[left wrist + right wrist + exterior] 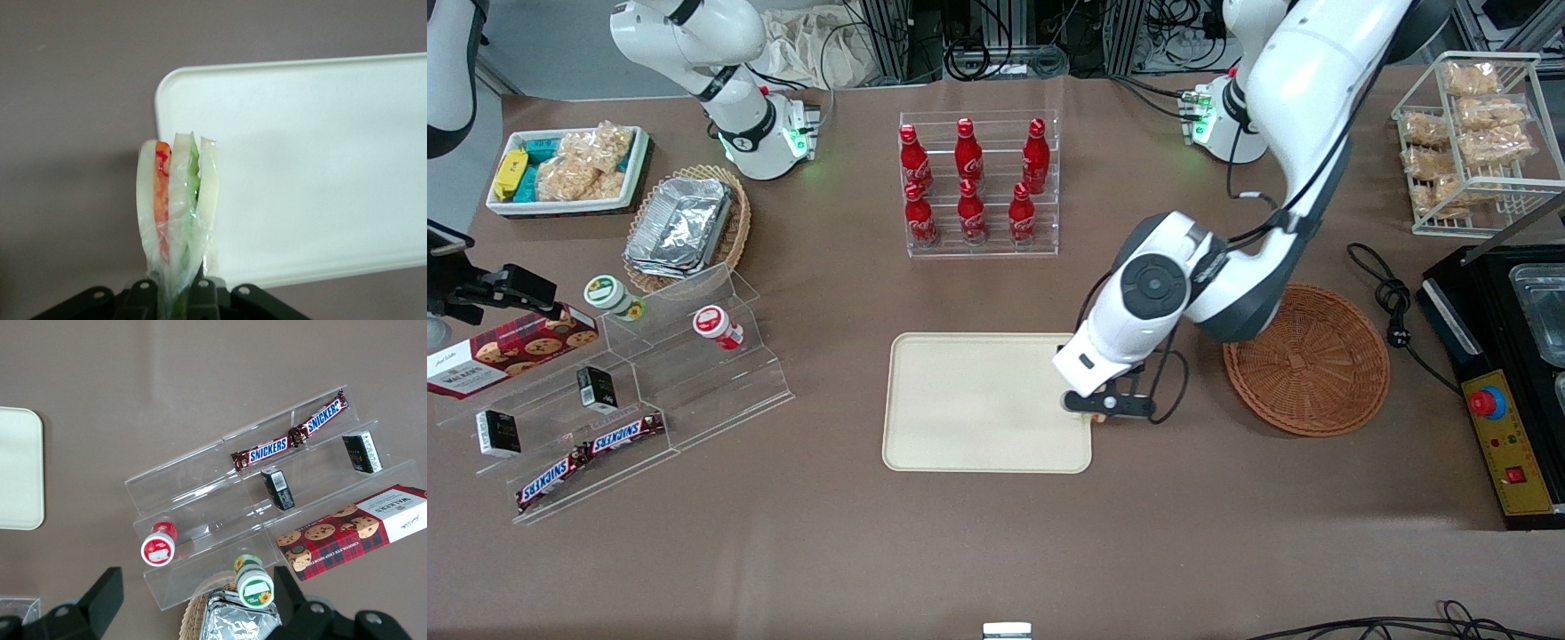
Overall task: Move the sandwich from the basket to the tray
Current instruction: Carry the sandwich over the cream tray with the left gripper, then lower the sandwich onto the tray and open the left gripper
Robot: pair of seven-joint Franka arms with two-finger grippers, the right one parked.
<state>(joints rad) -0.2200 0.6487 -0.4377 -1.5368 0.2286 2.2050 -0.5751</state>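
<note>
A brown table [996, 551] fills the front view from edge to edge. Entering from the upper right of that frame, the white working arm [1280, 178] bends down toward the middle. Just below centre lies the cream tray [960, 404], flat on the table with nothing resting on it. To the right of the tray in the frame, toward the working arm's end of the table, sits the round reddish-brown basket [1316, 373], partly covered by the arm's elbow; the part of it that shows holds nothing. At centre top stands a clear rack with six red bottles [971, 182]. At lower left a clear stepped shelf [649, 391] carries two Snickers bars [591, 453] and a box of cookies [507, 351].

The pincer [1104, 405] hangs over the tray's edge nearest the basket, at the lower right corner of the tray in the front frame. It is clenched on the sandwich [177, 207], gripping the wrapped wedge at its base so that the pale bread slices and the orange, red and green layers stand away from the black fingers [143, 297]. In the left wrist view the sandwich shows against the tray's rounded corner [170, 83], partly over the tray and partly over bare table, and it is held above the tray rather than resting on it.
</note>
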